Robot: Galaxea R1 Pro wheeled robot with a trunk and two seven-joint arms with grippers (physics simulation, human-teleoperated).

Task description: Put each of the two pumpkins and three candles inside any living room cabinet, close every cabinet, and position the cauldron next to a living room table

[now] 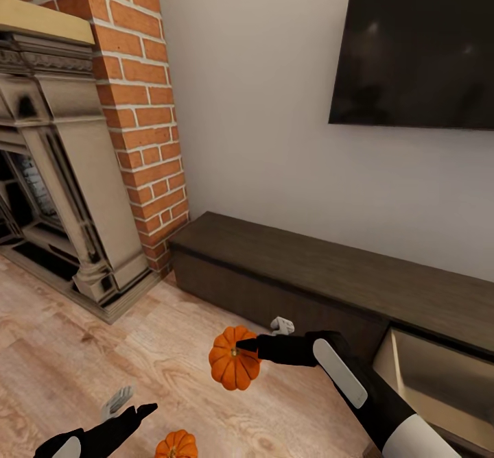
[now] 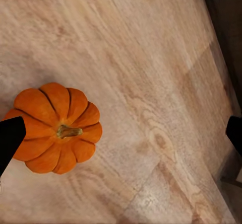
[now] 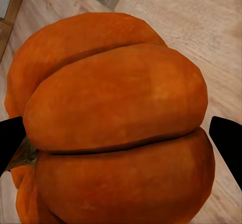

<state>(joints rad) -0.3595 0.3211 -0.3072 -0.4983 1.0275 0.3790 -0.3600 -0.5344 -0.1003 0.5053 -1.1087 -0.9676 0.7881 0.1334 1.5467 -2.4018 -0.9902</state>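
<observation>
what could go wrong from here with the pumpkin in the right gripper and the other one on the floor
1. The right gripper seems to hold the pumpkin by a narrow contact near its stem, well above the floor; it could slip and roll away.
2. The open drawer of the cabinet lies beside the right arm; a swing toward it may clip the drawer's rim.
3. The second pumpkin lies off-centre between the left gripper's open fingers; closing might nudge it away.

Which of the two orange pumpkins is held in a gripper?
The orange ribbed pumpkin between the right gripper's fingers, up off the wooden floor. The other orange pumpkin lies on the floor beside the open left gripper.
</observation>
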